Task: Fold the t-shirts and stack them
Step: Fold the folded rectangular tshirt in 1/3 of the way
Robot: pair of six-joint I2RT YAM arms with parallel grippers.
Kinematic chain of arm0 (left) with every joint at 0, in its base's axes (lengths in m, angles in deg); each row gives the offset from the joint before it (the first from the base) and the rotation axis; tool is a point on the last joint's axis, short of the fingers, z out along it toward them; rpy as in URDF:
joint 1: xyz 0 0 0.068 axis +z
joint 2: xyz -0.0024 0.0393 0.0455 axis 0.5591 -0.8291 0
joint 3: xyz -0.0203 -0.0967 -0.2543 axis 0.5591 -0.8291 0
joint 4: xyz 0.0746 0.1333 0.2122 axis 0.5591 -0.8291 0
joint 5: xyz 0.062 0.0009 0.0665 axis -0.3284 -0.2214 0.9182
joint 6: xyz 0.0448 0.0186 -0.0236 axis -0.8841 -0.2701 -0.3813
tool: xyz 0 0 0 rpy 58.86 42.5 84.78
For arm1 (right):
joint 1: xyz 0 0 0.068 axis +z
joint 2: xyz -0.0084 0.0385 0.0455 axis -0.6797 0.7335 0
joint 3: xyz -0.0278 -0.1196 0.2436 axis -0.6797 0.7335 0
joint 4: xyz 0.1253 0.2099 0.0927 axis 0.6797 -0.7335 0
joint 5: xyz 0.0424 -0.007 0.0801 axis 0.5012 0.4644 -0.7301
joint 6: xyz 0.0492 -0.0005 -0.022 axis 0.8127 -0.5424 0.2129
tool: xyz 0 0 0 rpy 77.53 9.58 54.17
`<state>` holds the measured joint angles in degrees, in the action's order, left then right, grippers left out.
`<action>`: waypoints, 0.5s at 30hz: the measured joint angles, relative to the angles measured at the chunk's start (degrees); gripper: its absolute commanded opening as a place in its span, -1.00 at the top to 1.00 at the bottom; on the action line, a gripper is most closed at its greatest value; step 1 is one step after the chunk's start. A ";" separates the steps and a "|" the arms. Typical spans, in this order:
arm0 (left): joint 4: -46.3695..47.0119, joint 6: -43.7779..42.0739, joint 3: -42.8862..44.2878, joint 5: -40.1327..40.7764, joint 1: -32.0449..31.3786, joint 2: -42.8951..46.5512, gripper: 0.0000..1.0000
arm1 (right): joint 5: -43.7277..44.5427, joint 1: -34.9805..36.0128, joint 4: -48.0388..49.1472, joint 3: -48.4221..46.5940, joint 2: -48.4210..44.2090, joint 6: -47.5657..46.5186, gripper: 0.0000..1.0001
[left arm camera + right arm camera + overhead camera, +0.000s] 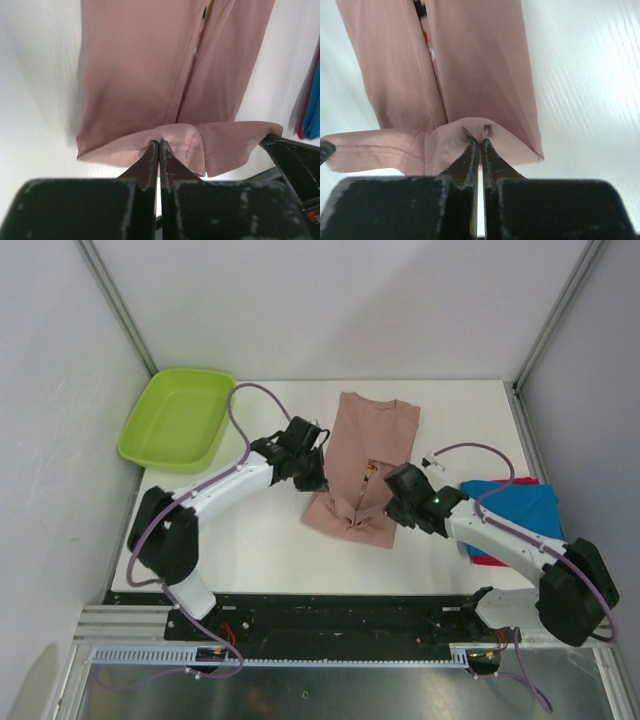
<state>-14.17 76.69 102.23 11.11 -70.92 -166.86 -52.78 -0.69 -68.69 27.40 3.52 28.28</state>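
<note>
jaws: left gripper (159, 146) and right gripper (481, 143) both clamped on near edge of pink shirt (372, 440) | shirt: mid-table (265, 535) | risk: our thin pinch slips; uneven lift skews fold

top external: high above the near side, looking down over whole table (262, 545) | left wrist, right wrist: low, very close, facing far side | shared by all: pink t-shirt (372, 440) near edge
</note>
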 measured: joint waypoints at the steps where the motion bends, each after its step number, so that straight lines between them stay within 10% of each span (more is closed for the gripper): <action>1: 0.37 -0.24 1.77 0.00 0.37 -2.08 1.00 | 0.00 -1.70 1.77 -0.61 1.84 -1.51 1.00; 15: 2.27 -1.88 22.53 -0.52 5.46 -23.56 1.00 | -3.52 -16.92 13.88 -10.01 18.21 -11.96 1.00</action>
<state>-11.90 74.81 124.77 10.58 -65.46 -190.42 -56.30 -17.61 -54.81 17.39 21.73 16.32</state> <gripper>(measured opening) 0.006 0.036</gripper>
